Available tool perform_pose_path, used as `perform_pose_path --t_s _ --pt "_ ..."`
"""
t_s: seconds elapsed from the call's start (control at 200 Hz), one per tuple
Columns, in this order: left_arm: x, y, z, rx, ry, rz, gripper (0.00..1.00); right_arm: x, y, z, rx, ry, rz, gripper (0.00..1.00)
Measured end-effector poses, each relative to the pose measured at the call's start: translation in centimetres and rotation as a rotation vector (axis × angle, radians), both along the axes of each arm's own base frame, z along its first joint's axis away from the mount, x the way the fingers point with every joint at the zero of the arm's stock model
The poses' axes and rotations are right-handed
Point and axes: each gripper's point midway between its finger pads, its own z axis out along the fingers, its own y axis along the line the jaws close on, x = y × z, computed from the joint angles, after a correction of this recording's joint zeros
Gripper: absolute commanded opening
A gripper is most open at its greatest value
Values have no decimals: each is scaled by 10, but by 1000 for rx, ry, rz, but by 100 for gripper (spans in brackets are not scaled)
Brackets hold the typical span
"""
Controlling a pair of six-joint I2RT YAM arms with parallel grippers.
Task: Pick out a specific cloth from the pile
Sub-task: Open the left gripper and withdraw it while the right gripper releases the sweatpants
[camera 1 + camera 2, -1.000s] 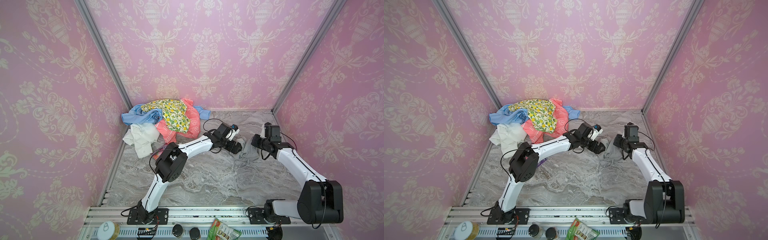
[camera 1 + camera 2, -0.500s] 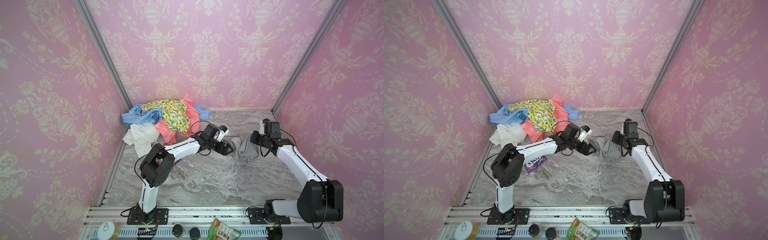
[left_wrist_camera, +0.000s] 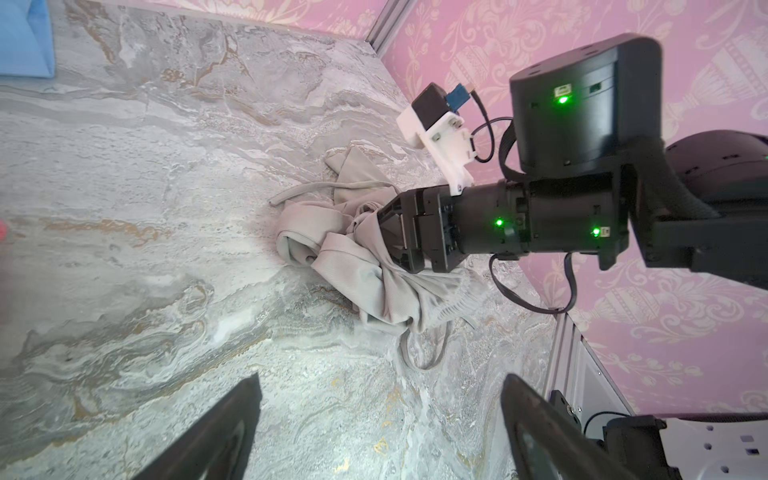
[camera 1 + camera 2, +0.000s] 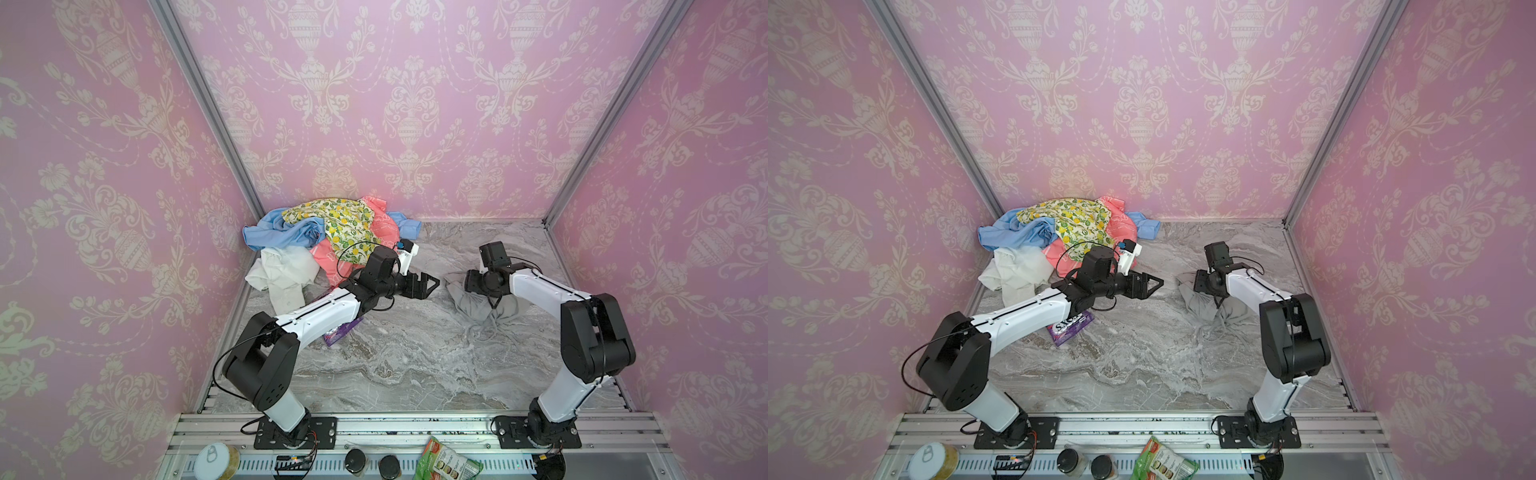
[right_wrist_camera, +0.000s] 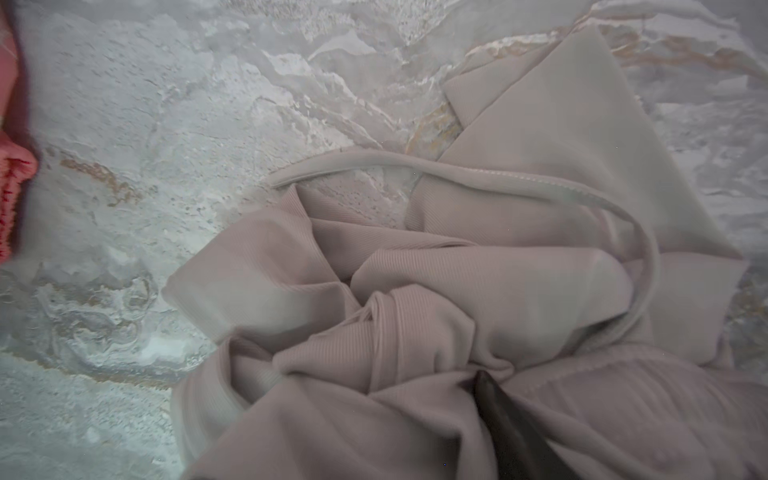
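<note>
**Grey cloth lies apart from the pile, right end effector buried in it**

The marble desk fills the floor of the pink-walled cell in both top views. The pile sits in its far left corner: lemon-print, coral, light-blue and white pieces heaped together.

The cloth, plain light grey and crumpled, lies on the desk right of centre, well apart from the pile. In the left wrist view the cloth is bunched into folds, and in the right wrist view it fills most of the picture.

The right end effector is pressed into the cloth's far left edge. Its tips are sunk in the folds, and they are apart, not clamped on the fabric.

The left end effector hangs between pile and cloth, fingers spread wide apart, holding nothing and touching neither.

A purple packet lies on the desk, partly under the left arm.

A thin cord trails from the cloth's near side in a loop.
</note>
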Motion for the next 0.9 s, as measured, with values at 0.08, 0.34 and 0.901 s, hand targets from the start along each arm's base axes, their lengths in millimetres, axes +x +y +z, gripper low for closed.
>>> perform_pose_path --t_s 0.08,0.34,0.901 --pt "1 7 -2 3 -4 30 92 1 0 -4 -25 -3 -14 76" --pt "9 24 -7 10 -9 112 93 8 -11 -9 -72 -19 -85 76" --pt "25 45 -10 17 -31 195 93 64 -74 -5 -86 -4 -229 77"
